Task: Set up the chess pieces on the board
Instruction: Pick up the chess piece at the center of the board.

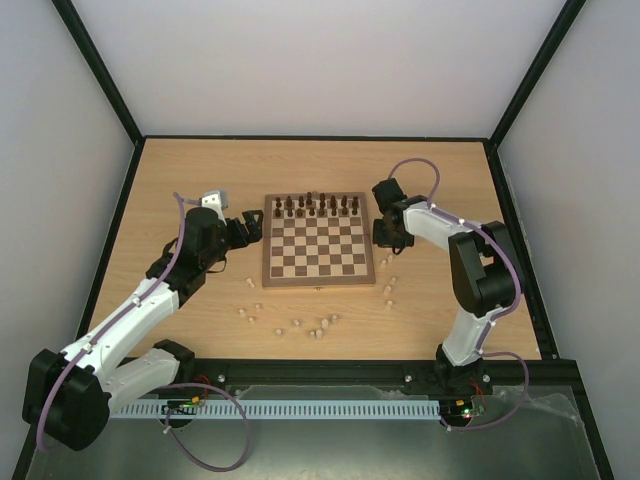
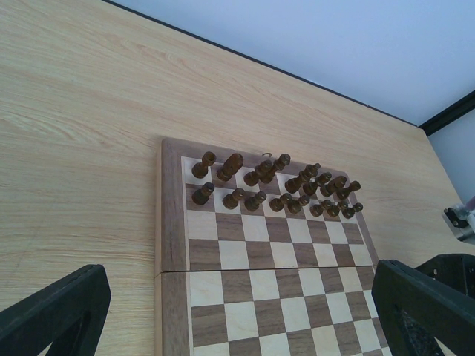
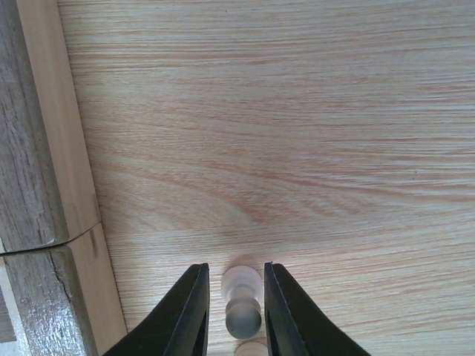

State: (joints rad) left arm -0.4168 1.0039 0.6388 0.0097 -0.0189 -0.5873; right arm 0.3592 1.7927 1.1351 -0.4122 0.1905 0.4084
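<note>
Pale walls close in a light wooden tabletop (image 1: 200, 170), and the work sits toward its far half. At the left, the left claw (image 1: 250, 228) hangs just off the board's left edge with its jaws spread wide and nothing in them. Leave it there, out of the way.

On the board (image 1: 320, 262), the dark pieces (image 1: 318, 207) fill the 2 far rows. The 2 near rows are bare. The loose pale pieces (image 1: 320, 328) lie scattered on the tabletop between the board's near edge and the arm bases, with a few more off its near right corner.

At the right, just beside the board's right edge, the right claw (image 3: 236, 268) has its jaws drawn narrow around 1 pale piece (image 3: 243, 297). Its fingers (image 3: 189, 311) flank the piece closely, but as far as the wrist view shows they don't grip it yet. Another pale shape sits just in front of it, too cropped to name.

The step in hand looks like lifting this piece to a near-row square:
- Close the jaws on it, then rise straight up until the base is above the board's raised border.
- Cross over, keeping well apart from the dark pieces.
- Lower it upright onto the middle of 1 square.
- Open only once the base sits flat, because such a small turned piece will tip or roll easily.
</note>
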